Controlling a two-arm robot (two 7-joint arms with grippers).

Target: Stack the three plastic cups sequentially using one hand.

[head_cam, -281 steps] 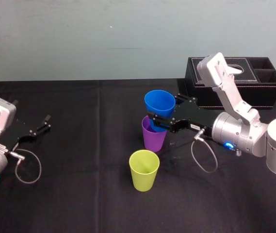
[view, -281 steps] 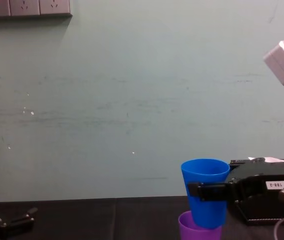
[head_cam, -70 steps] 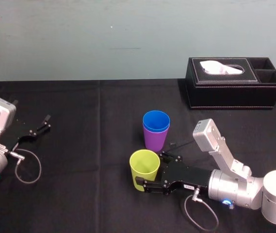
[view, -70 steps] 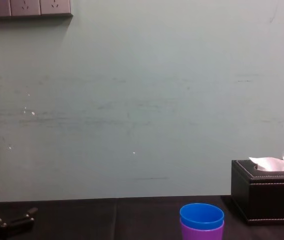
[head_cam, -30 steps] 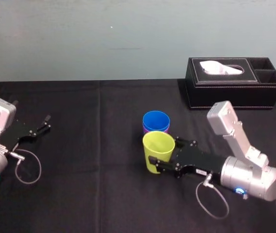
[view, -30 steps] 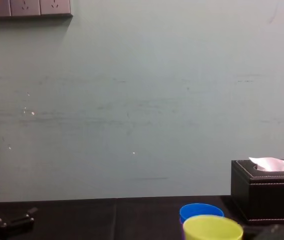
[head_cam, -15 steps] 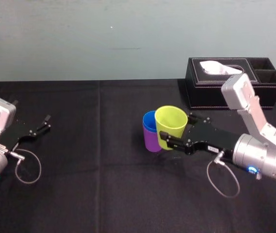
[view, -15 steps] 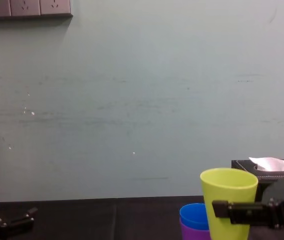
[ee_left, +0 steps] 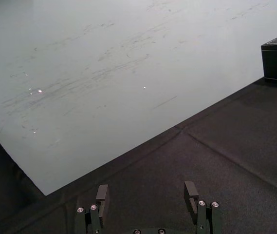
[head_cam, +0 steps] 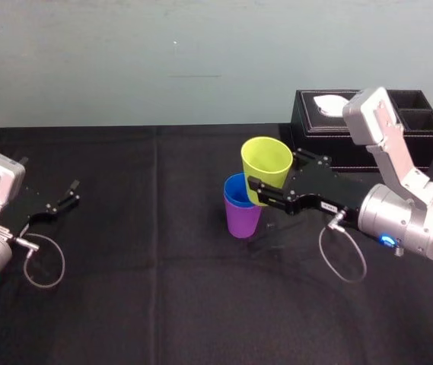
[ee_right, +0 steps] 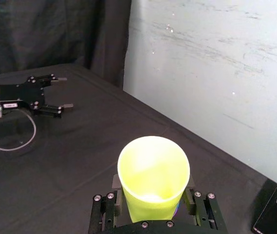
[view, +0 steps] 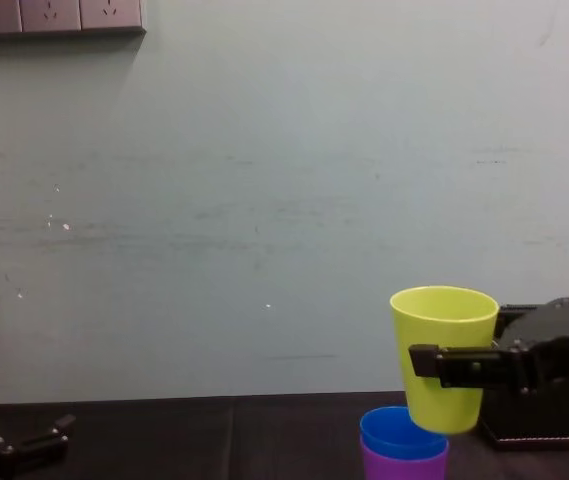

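Observation:
My right gripper (head_cam: 267,188) is shut on the yellow-green cup (head_cam: 266,169), holding it upright in the air by its lower body. The cup's base hangs just above the right side of the blue cup's (head_cam: 237,192) rim. The blue cup sits nested in the purple cup (head_cam: 243,221), which stands on the black cloth. From the chest, the yellow-green cup (view: 444,355) overlaps the blue cup (view: 400,433). In the right wrist view, black fingers (ee_right: 201,208) flank the yellow-green cup (ee_right: 153,178). My left gripper (head_cam: 58,203) rests open at the far left.
A black tissue box (head_cam: 423,131) stands at the back right, behind my right arm. A loose cable loop (head_cam: 343,253) hangs under the right wrist. Black cloth (head_cam: 148,289) covers the table, with a pale wall behind it.
The right gripper has lifted the yellow-green cup higher and carried it slightly left, from beside the blue-and-purple stack to just above its rim. The left arm has not moved.

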